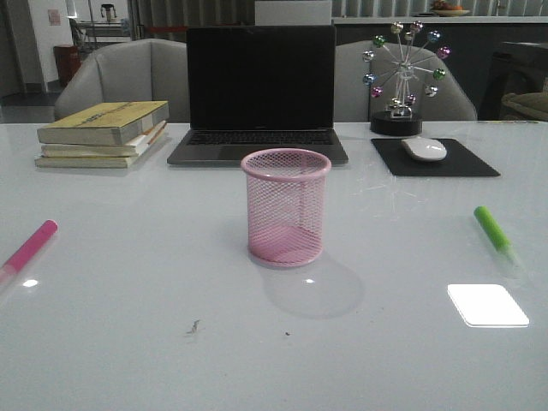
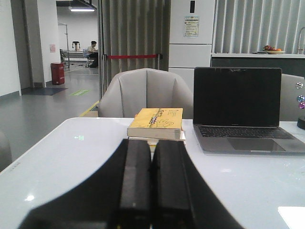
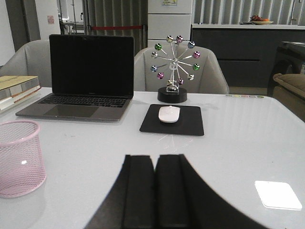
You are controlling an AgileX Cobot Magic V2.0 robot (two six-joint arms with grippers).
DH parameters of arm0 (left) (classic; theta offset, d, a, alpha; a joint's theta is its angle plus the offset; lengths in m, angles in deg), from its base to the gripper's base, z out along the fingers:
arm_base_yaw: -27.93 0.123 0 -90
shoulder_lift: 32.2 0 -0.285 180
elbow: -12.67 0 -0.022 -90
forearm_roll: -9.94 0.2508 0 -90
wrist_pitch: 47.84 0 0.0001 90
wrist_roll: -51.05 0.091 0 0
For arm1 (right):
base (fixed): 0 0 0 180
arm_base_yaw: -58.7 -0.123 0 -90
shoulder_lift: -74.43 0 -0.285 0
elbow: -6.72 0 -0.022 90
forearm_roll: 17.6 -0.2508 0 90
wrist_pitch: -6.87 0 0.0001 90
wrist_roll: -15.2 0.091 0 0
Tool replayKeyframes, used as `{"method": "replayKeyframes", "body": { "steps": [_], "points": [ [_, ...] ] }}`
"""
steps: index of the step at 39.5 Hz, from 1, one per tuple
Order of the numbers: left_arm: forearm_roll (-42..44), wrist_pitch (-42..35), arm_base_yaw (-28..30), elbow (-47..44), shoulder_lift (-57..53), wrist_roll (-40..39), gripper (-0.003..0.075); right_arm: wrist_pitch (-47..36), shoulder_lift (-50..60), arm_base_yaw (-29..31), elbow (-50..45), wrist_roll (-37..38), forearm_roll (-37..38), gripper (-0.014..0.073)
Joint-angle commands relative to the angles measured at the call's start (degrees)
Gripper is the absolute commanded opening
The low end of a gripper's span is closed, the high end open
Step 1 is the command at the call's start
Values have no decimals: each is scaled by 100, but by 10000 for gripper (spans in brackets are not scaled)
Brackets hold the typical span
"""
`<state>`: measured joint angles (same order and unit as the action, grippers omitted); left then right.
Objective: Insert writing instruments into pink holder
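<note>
Pink wire-mesh holder (image 1: 286,208), glossy white table (image 1: 128,342) w/ reflections, matt black mouse pad (image 1: 462,163), smooth plastic markers (image 1: 494,229)

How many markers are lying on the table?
2: a pink marker at the table's left edge and a green marker on the right; neither is in the pink holder.

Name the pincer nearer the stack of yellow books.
Left. The left pincer points straight at the stack of yellow books; the right pincer sits far off to their right.
</note>
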<state>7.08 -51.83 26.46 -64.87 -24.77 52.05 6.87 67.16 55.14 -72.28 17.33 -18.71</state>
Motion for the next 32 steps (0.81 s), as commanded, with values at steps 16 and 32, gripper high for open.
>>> {"method": "replayKeyframes", "body": {
  "steps": [16, 32],
  "points": [
    [-45, -522, -17, -11, -126, -16, 92, -600, -9, -6, -2, -11, 45, 67],
    [-45, -1474, -17, 371, -102, -51, 102, -1796, -9, -6, 244, -11, 55, 67]
  ]
}}
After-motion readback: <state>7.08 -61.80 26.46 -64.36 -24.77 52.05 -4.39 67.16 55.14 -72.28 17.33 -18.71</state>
